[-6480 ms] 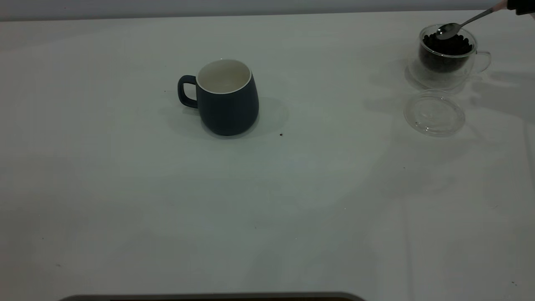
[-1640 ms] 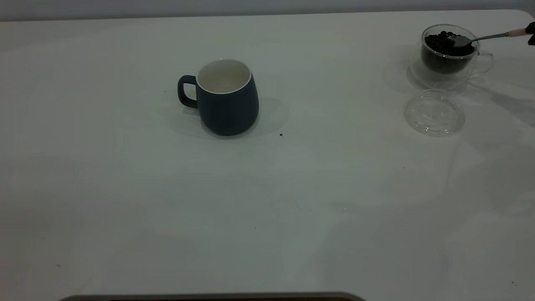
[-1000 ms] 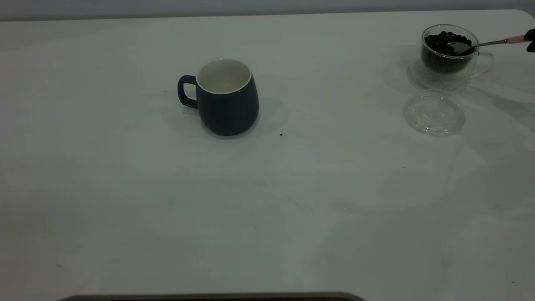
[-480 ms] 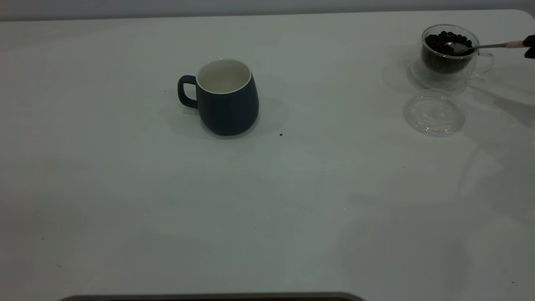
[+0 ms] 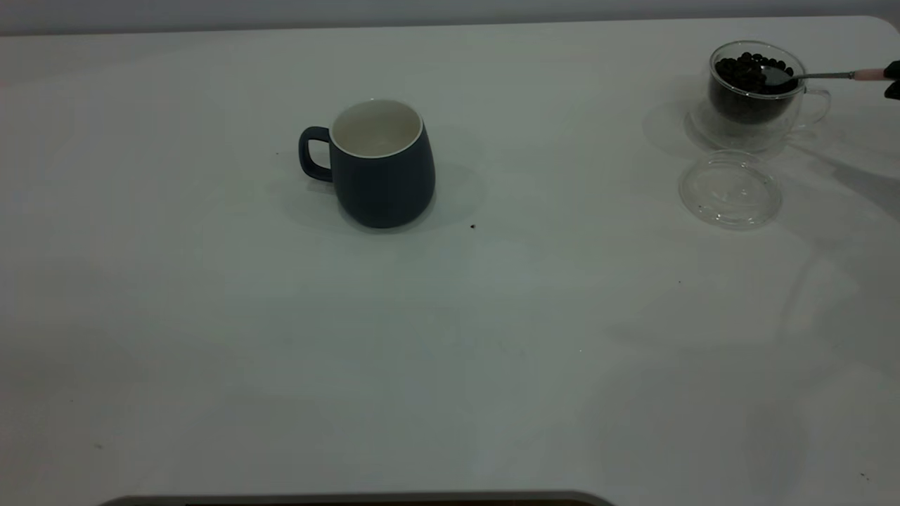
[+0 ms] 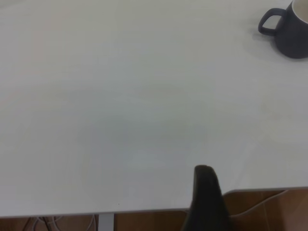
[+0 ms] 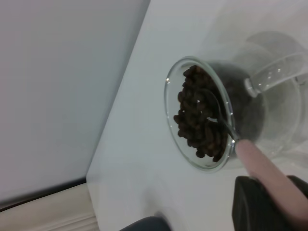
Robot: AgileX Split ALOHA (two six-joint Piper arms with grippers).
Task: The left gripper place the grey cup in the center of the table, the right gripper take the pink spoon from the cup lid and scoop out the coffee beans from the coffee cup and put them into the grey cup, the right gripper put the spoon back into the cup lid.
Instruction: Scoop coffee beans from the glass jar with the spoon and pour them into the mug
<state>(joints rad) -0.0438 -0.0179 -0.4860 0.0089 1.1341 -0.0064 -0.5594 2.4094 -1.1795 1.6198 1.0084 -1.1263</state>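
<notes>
Pale pink at its handle end, the slim silver-stemmed pink spoon (image 5: 815,74) is clenched by the black right gripper (image 5: 893,70) at the far right edge, its metal bowl dipped among the dark roasted coffee beans (image 5: 751,69) in the clear double-walled glass coffee cup (image 5: 756,95). Just nearer lies the round transparent glass cup lid (image 5: 730,190), bare, on the white table (image 5: 492,337). The pot-bellied slate-grey cup (image 5: 380,165) stands upright mid-table, well left, while the left gripper (image 6: 207,202) hangs by the table's edge, empty, whether open or closed impossible to tell.
</notes>
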